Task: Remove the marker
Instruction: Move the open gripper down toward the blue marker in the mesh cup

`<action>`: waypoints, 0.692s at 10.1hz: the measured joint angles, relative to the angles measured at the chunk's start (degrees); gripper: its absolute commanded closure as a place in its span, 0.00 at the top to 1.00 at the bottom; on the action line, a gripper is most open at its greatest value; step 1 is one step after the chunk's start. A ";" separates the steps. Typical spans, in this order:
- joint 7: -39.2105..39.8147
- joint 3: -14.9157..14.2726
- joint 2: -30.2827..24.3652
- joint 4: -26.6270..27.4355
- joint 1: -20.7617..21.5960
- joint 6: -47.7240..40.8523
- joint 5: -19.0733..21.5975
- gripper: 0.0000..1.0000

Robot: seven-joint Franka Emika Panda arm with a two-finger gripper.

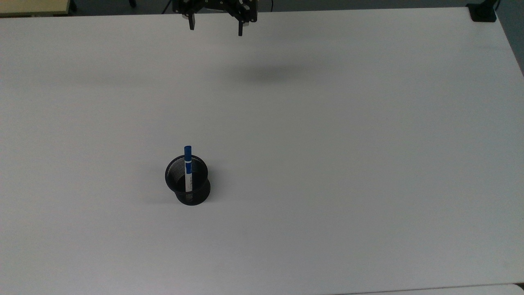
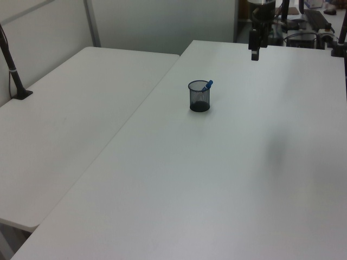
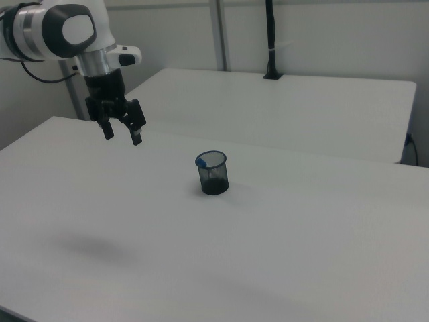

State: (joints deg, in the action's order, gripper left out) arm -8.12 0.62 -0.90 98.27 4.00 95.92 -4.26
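Nothing done yet: marker (image 1: 188, 167) sits in the cup (image 1: 187, 180) mid-table, my gripper (image 1: 215, 25) hangs wide open and empty near the far edge

The marker (image 1: 188, 168) stands in the cup (image 1: 188, 182). It leans on the rim, and its top sticks out above the cup. The cup sits on the table (image 1: 327, 143).

The gripper (image 1: 215, 28) hangs in the air above the table, with its two fingers spread apart and nothing between them. In the top view, the cup is far below the jaws and a little to their left. In the right view, the cup is to the right of the jaws and lower down. In the left view, the cup is to the left of the jaws and lower down.

A second table (image 3: 281, 114) stands beside the first one.
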 measured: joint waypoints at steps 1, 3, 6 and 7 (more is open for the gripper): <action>0.00 -0.01 0.00 0.00 -0.06 0.00 -0.02 1.00; 0.00 -0.16 0.00 -0.36 -0.96 0.01 -0.16 1.00; 0.00 -0.19 0.01 -0.42 -1.12 0.01 -0.16 1.00; 0.05 -0.19 0.16 -0.41 -1.12 0.01 -0.16 1.00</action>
State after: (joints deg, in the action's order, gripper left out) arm -8.07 0.43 -0.74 97.85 2.88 95.93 -4.42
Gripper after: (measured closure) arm 0.000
